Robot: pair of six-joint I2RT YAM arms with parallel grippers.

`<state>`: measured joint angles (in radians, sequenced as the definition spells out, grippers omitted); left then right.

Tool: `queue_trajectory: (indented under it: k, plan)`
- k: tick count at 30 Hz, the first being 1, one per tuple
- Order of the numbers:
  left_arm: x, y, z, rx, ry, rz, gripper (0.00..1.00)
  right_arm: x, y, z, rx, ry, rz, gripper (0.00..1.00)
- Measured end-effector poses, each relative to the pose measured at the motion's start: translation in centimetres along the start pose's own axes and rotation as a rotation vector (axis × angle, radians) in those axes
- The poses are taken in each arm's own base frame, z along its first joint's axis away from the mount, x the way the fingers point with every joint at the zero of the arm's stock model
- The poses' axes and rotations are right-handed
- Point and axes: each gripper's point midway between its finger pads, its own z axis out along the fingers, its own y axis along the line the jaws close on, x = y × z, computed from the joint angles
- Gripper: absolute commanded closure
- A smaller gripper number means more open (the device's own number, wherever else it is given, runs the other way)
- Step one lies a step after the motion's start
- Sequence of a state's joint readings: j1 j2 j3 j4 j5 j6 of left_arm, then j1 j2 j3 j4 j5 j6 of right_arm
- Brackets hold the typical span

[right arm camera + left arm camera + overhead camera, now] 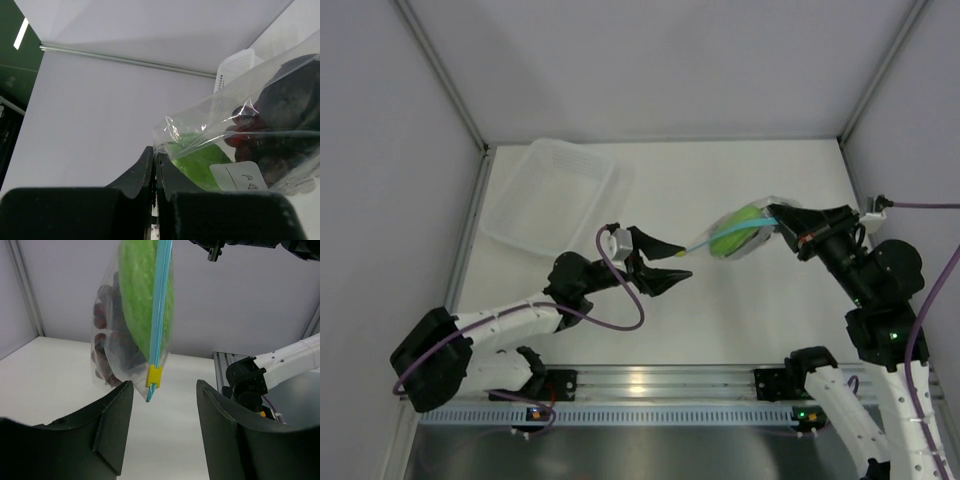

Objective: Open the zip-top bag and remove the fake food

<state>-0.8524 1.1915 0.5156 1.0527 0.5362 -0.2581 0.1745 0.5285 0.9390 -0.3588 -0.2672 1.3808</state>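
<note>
1. The table (750,300) is a flat, matte white surface, walled by pale panels on three sides.
2. A tub (552,197) of stiff, translucent plastic sits at the far left of the table. It is rectangular with rounded corners and in the top view its front edge is close beside the left arm.
3. The left gripper (680,263) has broad, curved, matte black fingers that are spread wide and hold nothing. The lower corner of the bag hangs between their tips. Whether the film brushes the left one I cannot tell.
4. The right gripper (780,216) has its dark fingers pressed flat together, pinching a corner of the bag's clear film.
5. The zip-top bag (738,232) is thin, glossy and crinkled. It is held off the table between the two grippers and bulges with its contents. A small white label (235,175) is stuck on one face.
6. Inside, a bright green oblong piece (142,290) with a finely pebbled skin lies against the zip edge.
7. Behind it is the grape bunch (107,340), a cluster of shiny, dark red-purple beads pressed against the plastic.
8. A dull, dark roundish lump (295,92) sits beside the grapes.
9. The light blue zip strip (161,300) is a smooth, straight band running down one edge.
10. A small, blocky yellow slider (154,376) sits on the strip's lower end, just above the spread fingers.
</note>
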Motion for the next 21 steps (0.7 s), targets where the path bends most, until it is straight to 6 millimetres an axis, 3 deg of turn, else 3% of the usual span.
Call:
queue_trajectory:
  k: [1,3,7,14,15,19,21]
  plan:
    - [-0.1,-0.1,0.1,0.005,-0.004,-0.001,0.48,0.0,0.1,-0.1,-0.005,0.001,0.003,1.0]
    - [-0.3,-0.2,0.4,0.012,-0.012,-0.001,0.49,0.0,0.5,-0.2,-0.02,0.001,0.007,1.0]
    - [-0.2,-0.3,0.7,0.022,-0.022,-0.015,0.64,0.1,1.4,-0.4,-0.053,0.003,0.014,1.0]
    - [0.0,-0.2,1.1,0.031,-0.035,-0.037,0.65,0.1,1.9,-0.7,-0.07,0.004,0.026,1.0]
    - [-0.1,-0.3,1.1,0.032,-0.039,-0.037,0.68,0.1,1.9,-0.7,-0.074,0.004,0.028,1.0]
    - [-0.5,-0.5,1.3,0.039,-0.055,-0.043,1.0,0.1,2.6,-1.0,-0.097,0.0,0.037,1.0]
    - [-0.8,-0.6,1.4,0.043,-0.061,-0.043,1.0,0.1,2.9,-1.1,-0.109,-0.001,0.038,1.0]
